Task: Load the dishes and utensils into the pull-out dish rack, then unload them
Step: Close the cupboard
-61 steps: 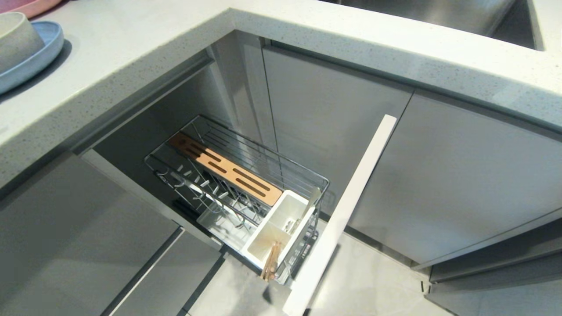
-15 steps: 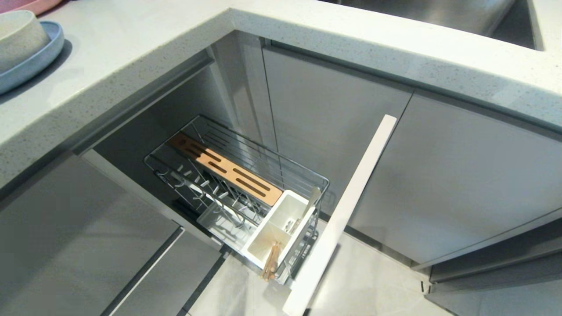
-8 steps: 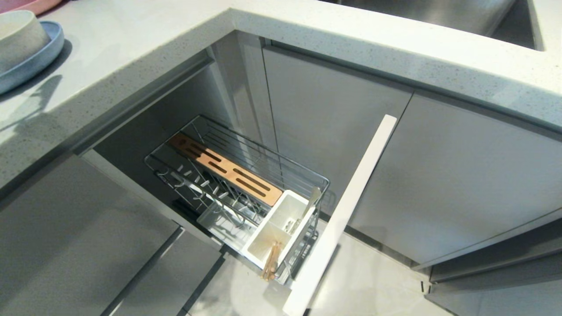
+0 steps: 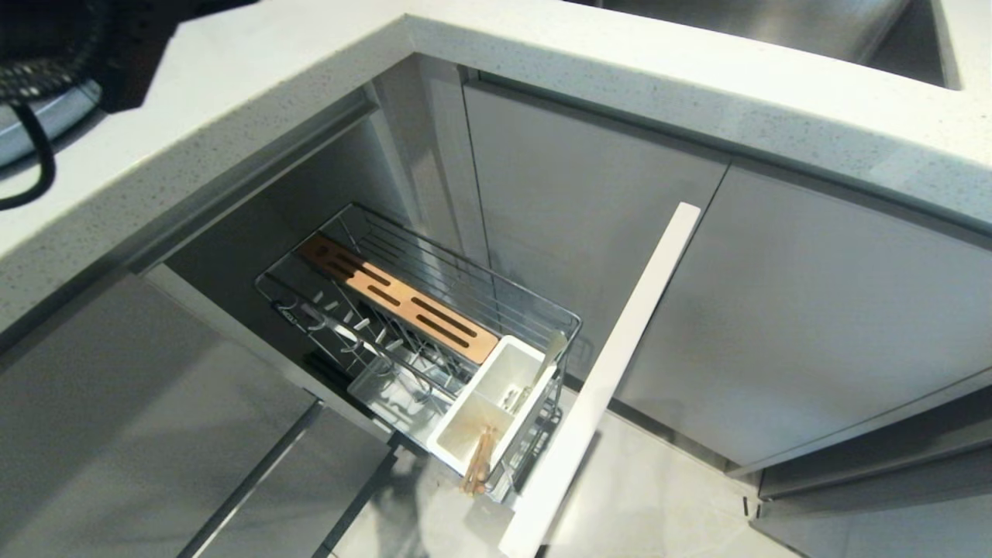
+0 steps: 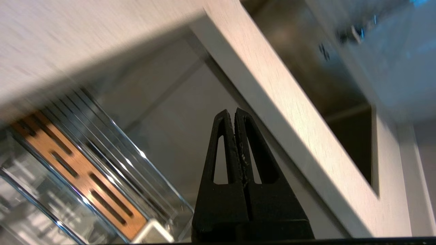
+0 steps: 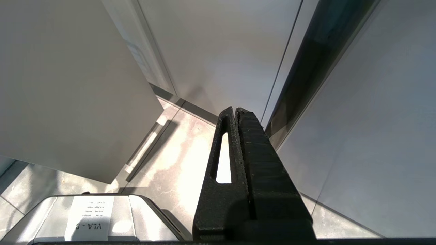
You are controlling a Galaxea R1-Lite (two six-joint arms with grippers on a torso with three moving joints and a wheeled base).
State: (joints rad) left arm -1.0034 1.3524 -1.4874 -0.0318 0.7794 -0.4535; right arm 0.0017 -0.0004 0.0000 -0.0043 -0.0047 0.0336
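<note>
In the head view, the left arm (image 4: pixel 93 46) fills the far-left corner above the speckled bench (image 4: pixel 256 70), its pincer out of sight there, and the pale-blue plate (image 4: pixel 43 124) shows partly beneath it. Well away from that arm, down below the bench edge, the pull-out dish rack (image 4: pixel 418 341) stands drawn out, its slotted wooden strip (image 4: pixel 399 298) running along the wire basket and its white caddy (image 4: pixel 496 403) at the door-front end. Wooden chopsticks (image 4: pixel 477 465) lean in the caddy's near compartment, and a spoon (image 4: pixel 542 364) stands in the other. In the left wrist view, the left pincer (image 5: pixel 235 114) is pressed together and empty, hanging over the open cabinet with the rack (image 5: pixel 78 163) off to its side, below; the image is blurred. In the right wrist view, the right pincer (image 6: pixel 235 110) is also pressed together, empty, pointing at floor tiles (image 6: pixel 177 153) between grey cabinet fronts (image 6: pixel 221 47).
</note>
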